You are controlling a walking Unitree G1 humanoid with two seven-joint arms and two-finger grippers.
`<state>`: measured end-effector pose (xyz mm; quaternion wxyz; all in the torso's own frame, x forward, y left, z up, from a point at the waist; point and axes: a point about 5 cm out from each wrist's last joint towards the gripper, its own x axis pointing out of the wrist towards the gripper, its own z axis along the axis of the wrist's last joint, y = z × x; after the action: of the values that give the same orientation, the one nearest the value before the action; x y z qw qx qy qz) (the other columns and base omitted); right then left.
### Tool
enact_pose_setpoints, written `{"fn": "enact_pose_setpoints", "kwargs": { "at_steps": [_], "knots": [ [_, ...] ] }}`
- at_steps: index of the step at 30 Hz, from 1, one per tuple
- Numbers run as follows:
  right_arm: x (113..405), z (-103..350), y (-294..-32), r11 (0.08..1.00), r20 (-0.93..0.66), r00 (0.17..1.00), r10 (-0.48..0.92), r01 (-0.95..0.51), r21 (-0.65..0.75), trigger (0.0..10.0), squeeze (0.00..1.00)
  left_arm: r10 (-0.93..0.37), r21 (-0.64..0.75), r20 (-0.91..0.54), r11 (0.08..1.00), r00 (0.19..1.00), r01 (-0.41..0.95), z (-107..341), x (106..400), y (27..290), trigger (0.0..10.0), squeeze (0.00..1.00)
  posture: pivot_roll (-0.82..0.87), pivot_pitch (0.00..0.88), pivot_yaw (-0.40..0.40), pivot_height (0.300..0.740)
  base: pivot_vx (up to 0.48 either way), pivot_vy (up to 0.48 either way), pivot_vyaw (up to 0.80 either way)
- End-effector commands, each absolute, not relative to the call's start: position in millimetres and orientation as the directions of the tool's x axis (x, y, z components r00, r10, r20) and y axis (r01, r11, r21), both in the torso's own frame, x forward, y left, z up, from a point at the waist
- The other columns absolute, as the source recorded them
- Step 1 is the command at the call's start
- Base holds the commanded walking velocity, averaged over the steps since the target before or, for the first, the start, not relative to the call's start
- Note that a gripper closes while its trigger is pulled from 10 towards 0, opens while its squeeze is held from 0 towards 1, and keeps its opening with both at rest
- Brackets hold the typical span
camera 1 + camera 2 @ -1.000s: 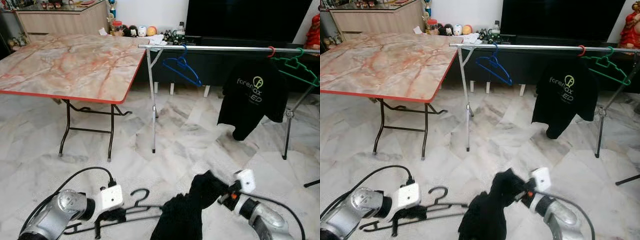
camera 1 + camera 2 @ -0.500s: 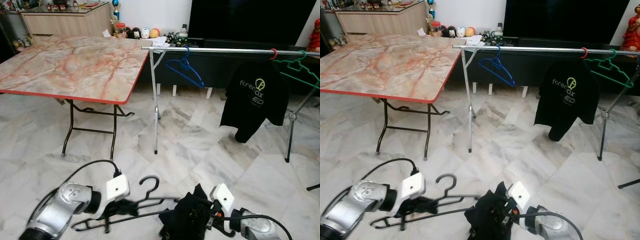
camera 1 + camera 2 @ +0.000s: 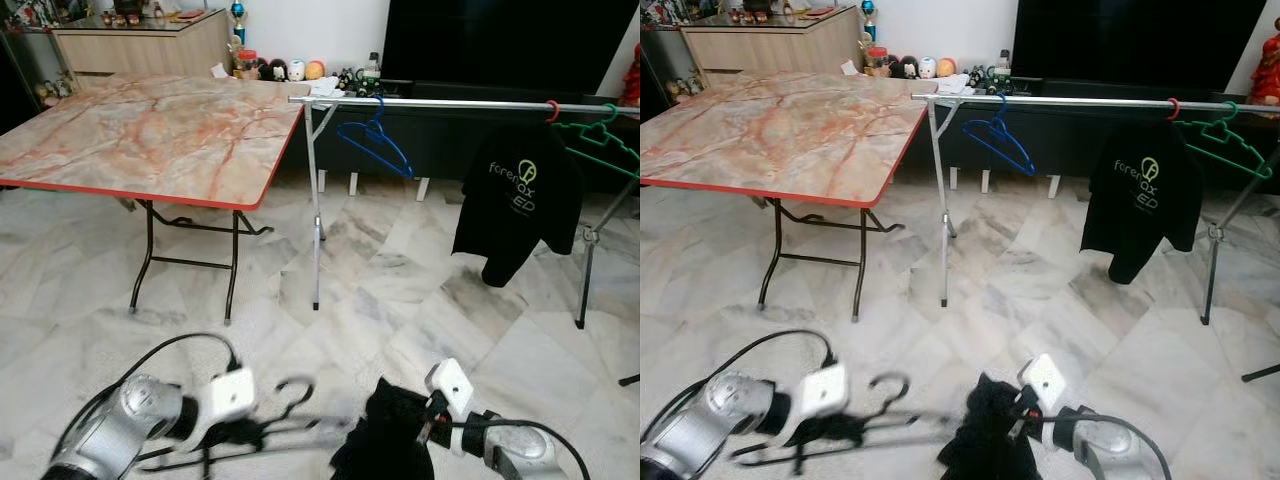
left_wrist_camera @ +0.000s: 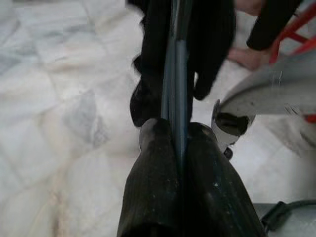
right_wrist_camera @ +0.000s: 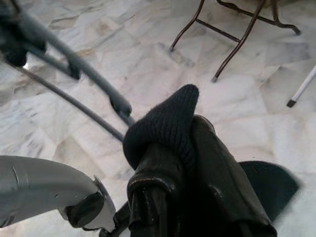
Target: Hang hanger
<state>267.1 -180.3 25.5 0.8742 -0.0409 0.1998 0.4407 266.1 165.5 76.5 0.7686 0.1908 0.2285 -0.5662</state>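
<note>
In the left eye view the robot stands before a silver clothes rail (image 3: pixel 450 102) that is near the right edge of a marble-pattern table (image 3: pixel 150 130). On the rail hang a blue hanger (image 3: pixel 375 140), a black T-shirt (image 3: pixel 518 205) and a green hanger (image 3: pixel 600 140). Low in front, above the marble floor (image 3: pixel 380 290), the left pincer (image 3: pixel 240 432) holds a black hanger (image 3: pixel 290 425), which looks blurred. The right pincer (image 3: pixel 425 435) holds a dark cloth (image 3: pixel 385 440) at the hanger's other end.

In the right eye view the same hanger (image 3: pixel 855 425) lies almost level between both arms, well apart from the rail; I judge the hanging is not yet begun.

In the left wrist view the two black fingers (image 4: pixel 153 187) are clenched on the thin bar of the hanger (image 4: pixel 175 74), with the cloth (image 4: pixel 212 44) draped further along it.

In the right wrist view the fingers (image 5: pixel 163 182) are closed on a fold of the cloth (image 5: pixel 168 123). Probably each arm grips one end so the cloth does not slip off the hanger.
</note>
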Motion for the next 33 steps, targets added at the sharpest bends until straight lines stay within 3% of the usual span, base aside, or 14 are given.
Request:
{"fn": "enact_pose_setpoints", "kwargs": {
  "at_steps": [1,6,8,10,14,17,22,24,27,31,32,33],
  "knots": [
    [263,23,-178,0.586,-0.399,0.505,0.766,-0.803,0.108,0.0,0.00,-0.793,0.051,-0.515,0.351,0.326,0.935,86,274,173,0.0,0.00,0.04,0.038,0.021,0.740,0.000,0.000,0.00],
    [264,23,-178,0.591,-0.396,0.512,0.762,-0.800,0.103,0.0,0.00,-0.581,0.137,-0.778,0.215,0.239,0.967,59,262,195,0.0,0.00,0.04,0.043,0.021,0.740,0.000,0.000,0.00],
    [267,25,-178,0.596,-0.400,0.519,0.755,-0.798,0.089,0.0,0.00,-0.454,0.196,-0.851,0.190,0.263,0.962,46,262,209,0.0,0.00,0.04,0.045,0.025,0.740,0.000,0.000,0.00],
    [268,25,-179,0.597,-0.402,0.521,0.753,-0.798,0.085,0.0,0.00,-0.421,0.214,-0.864,0.187,0.275,0.959,43,262,212,0.0,0.00,0.03,0.046,0.025,0.740,0.000,0.000,0.00],
    [269,26,-181,0.604,-0.405,0.528,0.747,-0.793,0.080,0.0,0.00,-0.389,0.336,-0.822,0.259,0.416,0.905,40,271,218,0.0,0.00,0.04,0.052,0.025,0.740,0.000,0.000,0.00],
    [267,24,-181,0.603,-0.416,0.523,0.744,-0.794,0.080,0.0,0.00,-0.405,0.371,-0.779,0.318,0.478,0.873,41,275,218,0.0,0.00,0.04,0.055,0.025,0.740,0.000,0.000,0.00],
    [263,19,-179,0.594,-0.434,0.508,0.744,-0.800,0.082,0.0,0.00,-0.418,0.383,-0.667,0.517,0.617,0.765,43,286,220,0.0,0.00,0.04,0.059,0.025,0.740,0.000,0.000,0.00],
    [262,18,-178,0.597,-0.436,0.510,0.741,-0.798,0.082,0.0,0.00,-0.314,0.476,-0.666,0.519,0.677,0.710,39,290,229,0.0,0.00,0.04,0.058,0.025,0.740,0.000,0.000,0.00],
    [263,19,-177,0.610,-0.415,0.527,0.742,-0.787,0.092,0.0,0.00,-0.201,0.516,-0.709,0.507,0.676,0.691,26,286,241,0.0,0.00,0.04,0.057,0.029,0.740,0.000,0.000,0.00],
    [274,31,-178,0.697,-0.289,0.641,0.711,-0.697,0.169,0.0,0.00,-0.010,0.566,-0.720,0.571,0.694,0.595,4,268,266,0.0,0.00,0.03,0.060,0.034,0.740,0.000,0.000,0.00],
    [280,36,-181,0.755,-0.250,0.714,0.654,-0.637,0.154,0.0,0.00,0.038,0.575,-0.729,0.577,0.684,0.580,-3,260,273,8.8,0.00,0.03,0.060,0.035,0.740,0.000,0.000,0.00],
    [284,39,-183,0.793,-0.224,0.761,0.609,-0.592,0.145,0.0,0.00,0.068,0.580,-0.733,0.582,0.677,0.570,-7,254,276,8.8,0.00,0.03,0.060,0.035,0.740,0.000,0.000,0.00]
  ]
}}
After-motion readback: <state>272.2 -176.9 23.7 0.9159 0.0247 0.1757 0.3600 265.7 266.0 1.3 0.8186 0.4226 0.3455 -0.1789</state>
